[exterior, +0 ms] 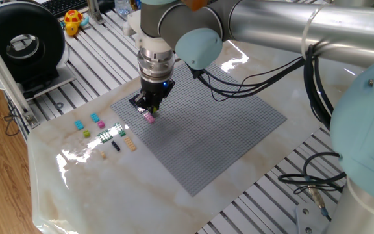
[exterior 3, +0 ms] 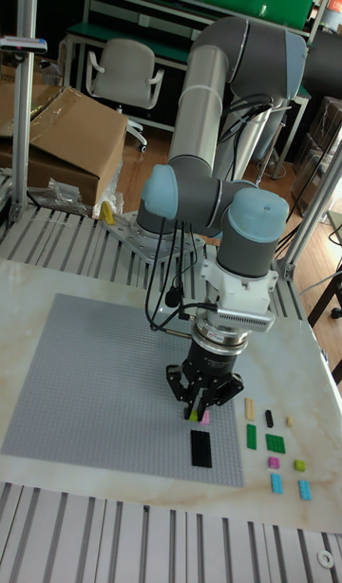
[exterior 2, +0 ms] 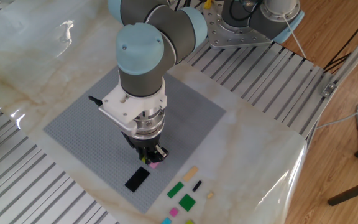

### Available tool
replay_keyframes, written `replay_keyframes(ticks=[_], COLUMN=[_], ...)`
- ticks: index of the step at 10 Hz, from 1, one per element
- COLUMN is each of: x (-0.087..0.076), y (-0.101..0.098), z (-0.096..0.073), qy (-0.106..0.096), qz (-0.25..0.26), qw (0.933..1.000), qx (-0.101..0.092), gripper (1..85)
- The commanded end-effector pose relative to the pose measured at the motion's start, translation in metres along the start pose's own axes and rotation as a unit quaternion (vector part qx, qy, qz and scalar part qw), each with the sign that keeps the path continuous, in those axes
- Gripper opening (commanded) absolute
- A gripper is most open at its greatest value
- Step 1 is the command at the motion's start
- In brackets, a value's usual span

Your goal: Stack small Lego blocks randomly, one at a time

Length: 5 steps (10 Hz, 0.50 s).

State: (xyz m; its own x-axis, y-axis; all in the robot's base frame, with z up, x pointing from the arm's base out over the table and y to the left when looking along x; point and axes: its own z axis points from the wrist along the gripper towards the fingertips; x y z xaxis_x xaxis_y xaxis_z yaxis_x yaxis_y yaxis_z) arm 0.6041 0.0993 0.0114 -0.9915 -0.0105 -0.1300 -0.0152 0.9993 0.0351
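My gripper (exterior: pixel 150 110) points straight down over the near-right part of the grey baseplate (exterior: pixel 206 123). Its fingers are close together, and in the tall fixed view a small yellow-green Lego block (exterior 3: pixel 194 415) shows between them. That block sits close beside a pink block (exterior: pixel 150 118) on the plate, also seen as the pink block (exterior 2: pixel 155 165) and the pink block (exterior 3: pixel 203 418). A flat black block (exterior 2: pixel 137 179) lies on the plate beside the gripper (exterior 2: pixel 150 159). Whether the held block touches the pink one is hidden by the gripper (exterior 3: pixel 197 412).
Several loose small blocks lie on the marble beside the plate: cyan (exterior: pixel 79 124), green (exterior 2: pixel 186 201), tan (exterior 3: pixel 250 409), black (exterior 3: pixel 269 418). A black spool (exterior: pixel 21 42) stands at the far left. Slotted aluminium rails (exterior 2: pixel 23 186) surround the marble sheet.
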Motion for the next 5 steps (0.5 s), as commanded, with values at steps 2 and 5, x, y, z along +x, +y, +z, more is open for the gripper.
replay_keyframes(ticks=[2, 5], x=[0.0014, 0.0027], y=[0.0004, 0.0005], z=[0.0029, 0.0019], qy=[-0.007, -0.006], qz=[0.001, 0.005], qw=[0.9999, 0.9999], qx=[-0.007, -0.009], gripper=[1.3, 1.3])
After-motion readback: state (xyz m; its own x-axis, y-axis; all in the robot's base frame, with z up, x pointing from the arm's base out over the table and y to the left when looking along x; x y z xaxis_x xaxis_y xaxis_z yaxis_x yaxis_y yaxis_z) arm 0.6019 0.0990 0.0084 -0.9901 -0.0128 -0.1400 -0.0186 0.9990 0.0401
